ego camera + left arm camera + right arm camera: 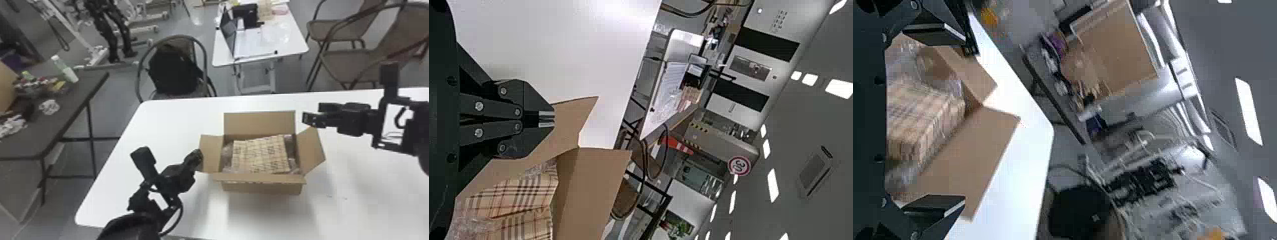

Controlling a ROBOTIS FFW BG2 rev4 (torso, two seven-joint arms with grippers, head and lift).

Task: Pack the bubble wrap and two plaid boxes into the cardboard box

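Smooth white table, with the box on it, plain brown cardboard, its 4 flaps splayed open. Inside lies the plaid load, block-shaped and checked in tan; a seam suggests 2 boxes. Crinkly, clear bubble wrap sits beside it in the box, at 9 and 4 o'clock. Packing looks done; the flaps stand unfolded, if closing is wanted. Left pincer, 9 o'clock by a flap: pressed together. Right pincer, 2 o'clock: spread, empty.

tan plaid boxes, brown cardboard box, white table
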